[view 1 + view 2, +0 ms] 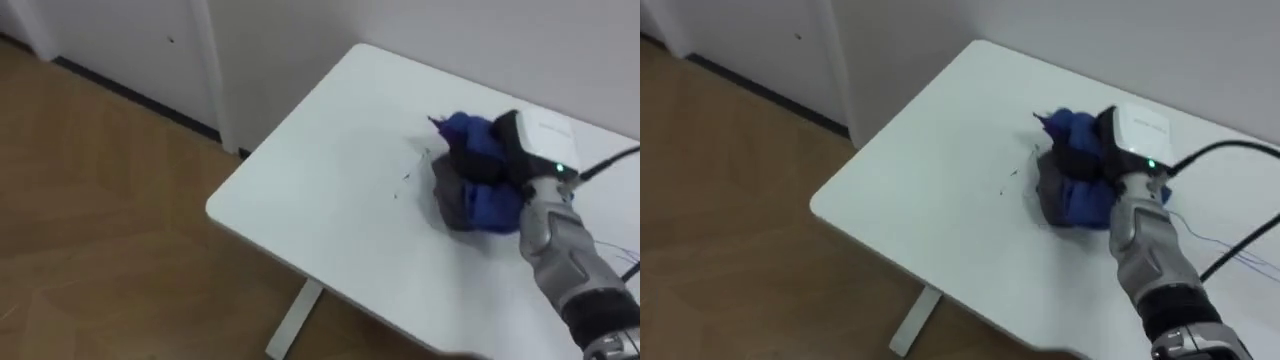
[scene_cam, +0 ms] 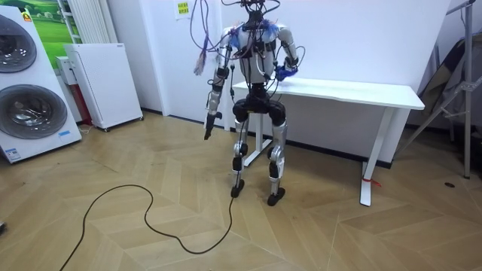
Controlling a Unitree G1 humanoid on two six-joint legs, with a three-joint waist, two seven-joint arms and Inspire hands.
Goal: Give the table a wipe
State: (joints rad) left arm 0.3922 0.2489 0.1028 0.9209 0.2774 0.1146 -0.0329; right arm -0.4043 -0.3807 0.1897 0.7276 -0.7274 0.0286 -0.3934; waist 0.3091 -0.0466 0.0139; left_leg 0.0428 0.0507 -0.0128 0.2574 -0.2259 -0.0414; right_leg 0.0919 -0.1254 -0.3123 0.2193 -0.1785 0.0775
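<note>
- Right now the right hand [image 1: 537,141] is pressing down on the blue cloth [image 1: 491,206], out on the white table [image 1: 330,205] – the fingers are curling into the bunched fabric and look to be grasping it.
- Now the relation that matters: the cloth is sitting directly under and around those fingers, its lump running roughly from the far side toward the near side, and the bare tabletop is opening out to the robot's left of it.
- So any stroke is probably going to be a sweep leftward, toward the table's corner and near edge.
- Just beside the cloth on that left side, a few small dark specks [image 1: 405,180] are showing on the surface – I'm taking them as the likely target, though they are too small to say what they are.
- Over in the room view the robot is standing at the end of the table, and its left hand [image 2: 208,129] is hanging down by its side, well apart from the cloth; I cannot tell how its fingers are set.
- Part of the right hand's fingers is being swallowed by the fabric, and the grey patch under the blue could be cloth or shadow.
</note>
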